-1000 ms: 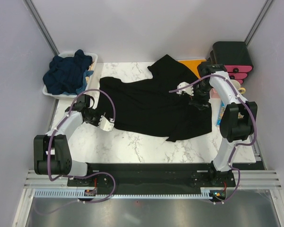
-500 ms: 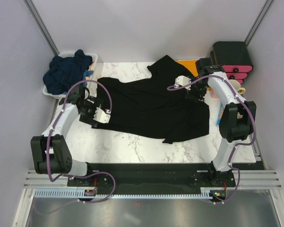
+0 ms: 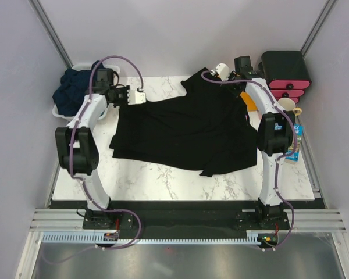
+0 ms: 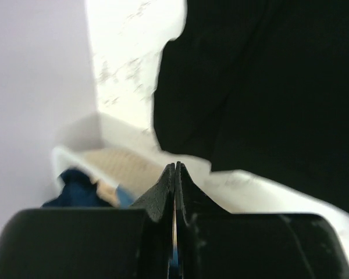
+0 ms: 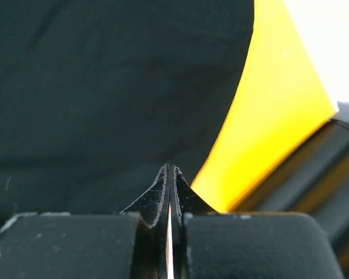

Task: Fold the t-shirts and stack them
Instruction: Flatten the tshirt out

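Observation:
A black t-shirt (image 3: 186, 125) lies spread over the marble table (image 3: 145, 174), wrinkled, with one corner pointing to the back. Dark navy t-shirts (image 3: 75, 93) are heaped in a white bin (image 3: 58, 113) at the back left. My left gripper (image 3: 139, 99) hovers at the shirt's back-left edge beside the bin, shut with nothing between its fingers (image 4: 175, 168); black cloth (image 4: 267, 87) fills the view ahead of it. My right gripper (image 3: 221, 71) is at the back, over the shirt's far corner, shut and empty (image 5: 168, 170), above black cloth (image 5: 104, 87).
An orange sheet (image 5: 273, 116) lies under the shirt's back right edge (image 3: 248, 96). A black and pink drawer unit (image 3: 285, 70), a mug (image 3: 288, 104) and a blue book (image 3: 295, 142) stand along the right side. Walls close in the left, back and right.
Both arms swung from the shirt's sides to the back of the table. The left gripper opened, then shut; the right one shut. The shirt's left part now lies flatter and squarer.

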Available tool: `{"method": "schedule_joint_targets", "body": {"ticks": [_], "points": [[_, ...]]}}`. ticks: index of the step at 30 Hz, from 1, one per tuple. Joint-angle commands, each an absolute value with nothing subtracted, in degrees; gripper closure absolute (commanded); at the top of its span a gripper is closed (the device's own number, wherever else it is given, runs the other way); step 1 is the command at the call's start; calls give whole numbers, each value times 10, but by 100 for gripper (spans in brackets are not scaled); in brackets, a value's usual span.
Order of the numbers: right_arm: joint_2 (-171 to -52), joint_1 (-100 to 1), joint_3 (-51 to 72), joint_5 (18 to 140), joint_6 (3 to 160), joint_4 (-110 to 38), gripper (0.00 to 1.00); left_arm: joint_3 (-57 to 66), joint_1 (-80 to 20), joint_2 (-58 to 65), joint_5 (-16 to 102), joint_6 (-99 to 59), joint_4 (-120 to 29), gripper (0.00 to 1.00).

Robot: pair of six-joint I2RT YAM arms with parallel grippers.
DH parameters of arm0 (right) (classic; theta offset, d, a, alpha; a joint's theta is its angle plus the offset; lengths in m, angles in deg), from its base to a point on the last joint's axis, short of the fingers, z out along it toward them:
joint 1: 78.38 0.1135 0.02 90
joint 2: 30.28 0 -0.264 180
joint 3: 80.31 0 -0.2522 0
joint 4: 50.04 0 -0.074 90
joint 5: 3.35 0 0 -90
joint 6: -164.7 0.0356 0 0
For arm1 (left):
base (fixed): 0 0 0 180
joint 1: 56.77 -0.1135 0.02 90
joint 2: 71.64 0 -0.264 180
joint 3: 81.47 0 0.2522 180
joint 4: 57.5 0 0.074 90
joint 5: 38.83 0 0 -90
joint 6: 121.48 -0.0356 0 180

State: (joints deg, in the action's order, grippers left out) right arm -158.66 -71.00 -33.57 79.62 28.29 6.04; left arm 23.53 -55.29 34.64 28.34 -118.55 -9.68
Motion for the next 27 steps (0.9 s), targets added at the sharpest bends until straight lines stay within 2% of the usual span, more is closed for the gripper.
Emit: {"method": "schedule_joint_targets", "body": {"ticks": [1, 12, 22, 27], "points": [[-1655, -709, -407, 788, 375, 7, 100, 288, -516, 414, 285, -1123, -104, 98], [-1728, -706, -404, 882, 375, -102, 100, 308, -476, 475, 331, -1115, -149, 98], [-1757, -706, -406, 912, 374, -126, 100, 341, -474, 534, 440, -1097, -205, 98], [-1778, -707, -412, 941, 364, -127, 100, 345, -474, 548, 459, -1101, -212, 98]]}}
